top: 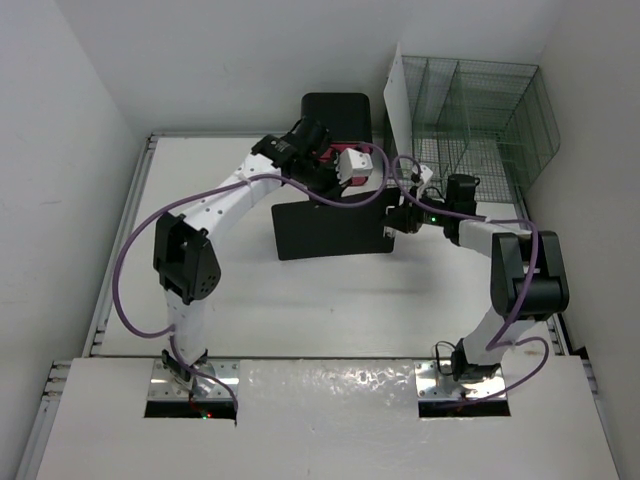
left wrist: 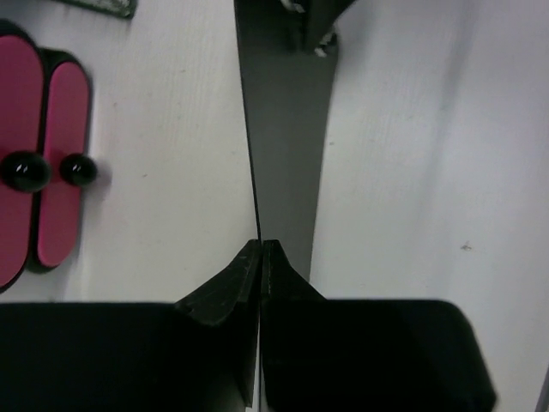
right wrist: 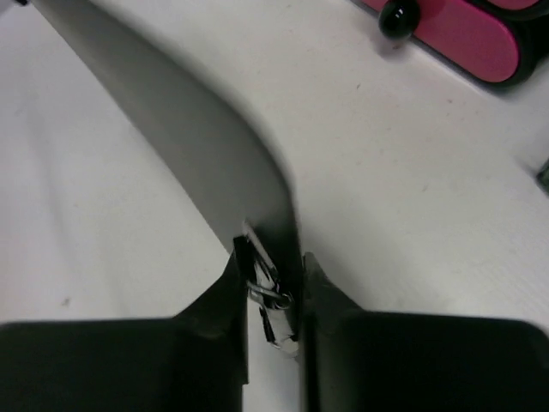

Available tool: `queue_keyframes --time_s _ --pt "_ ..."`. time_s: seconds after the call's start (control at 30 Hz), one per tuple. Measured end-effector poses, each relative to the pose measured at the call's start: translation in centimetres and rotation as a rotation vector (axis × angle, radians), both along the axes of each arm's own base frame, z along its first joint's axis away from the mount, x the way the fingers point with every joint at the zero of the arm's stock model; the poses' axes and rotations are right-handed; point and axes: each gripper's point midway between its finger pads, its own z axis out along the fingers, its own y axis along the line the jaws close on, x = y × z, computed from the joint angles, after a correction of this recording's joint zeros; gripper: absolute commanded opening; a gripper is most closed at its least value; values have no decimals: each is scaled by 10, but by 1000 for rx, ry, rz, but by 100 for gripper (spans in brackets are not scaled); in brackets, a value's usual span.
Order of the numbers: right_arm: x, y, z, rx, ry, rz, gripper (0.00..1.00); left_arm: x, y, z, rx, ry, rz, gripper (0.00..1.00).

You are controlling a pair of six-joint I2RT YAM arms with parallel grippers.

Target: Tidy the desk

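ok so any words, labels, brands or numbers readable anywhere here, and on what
None: no text can be read in any view.
The black sheet, pink pads, wire mesh rack, the white sheet standing in it, and the desk all show plain, unmarked surfaces.

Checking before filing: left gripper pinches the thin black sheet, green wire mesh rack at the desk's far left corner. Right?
No: the top external view shows the green wire mesh rack at the far right corner of the white desk. The rest holds.
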Motion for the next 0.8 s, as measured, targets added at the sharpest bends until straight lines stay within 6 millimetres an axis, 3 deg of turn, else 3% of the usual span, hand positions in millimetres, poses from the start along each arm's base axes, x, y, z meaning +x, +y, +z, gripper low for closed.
queue_keyframes --time_s 0.07,0.1,0.17,0.2,0.27,0.3,0.57,0.8 --pt "-6 3 -1 24 28 -4 0 7 3 -2 16 -16 30 1" --pt "-9 5 0 39 42 -7 0 11 5 -3 23 -22 47 8" --pt "-16 8 4 65 67 -12 0 22 7 -4 35 -52 78 26" --pt "-18 9 5 77 77 -14 0 25 8 -4 42 -61 95 42" --pt "-21 13 8 101 105 -20 0 29 10 -5 54 -70 118 56" --pt "-21 15 10 113 119 -25 0 30 11 -6 60 -72 130 76" --pt "-26 18 25 125 243 -71 0 40 27 -5 125 -147 233 86" --pt "-26 16 58 121 297 -118 0 29 53 40 184 -312 331 87"
